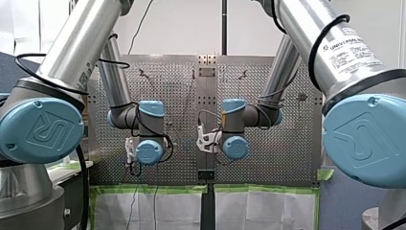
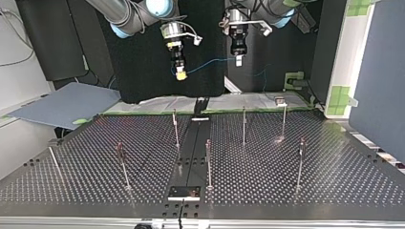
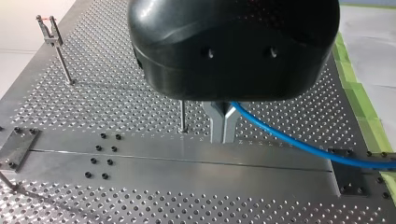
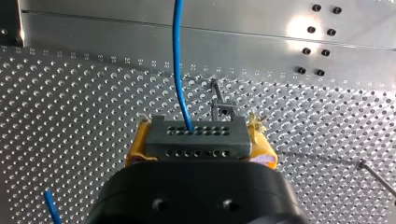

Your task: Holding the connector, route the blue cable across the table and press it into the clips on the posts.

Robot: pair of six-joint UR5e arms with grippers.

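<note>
Right end effector [image 4: 200, 141], pointing down above table [image 4: 70, 116]: clamped on connector [image 4: 196, 135]. Left end effector [image 3: 223, 123], likewise above table: pinching blue cable [image 3: 299, 147].

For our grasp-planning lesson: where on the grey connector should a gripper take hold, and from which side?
Grip the connector by its two short ends, approaching from the back, opposite the holed face where the blue cable leaves. It is a wide, flat block, so pads there keep the cable free. My right gripper clamps it so with its yellow pads.
</note>
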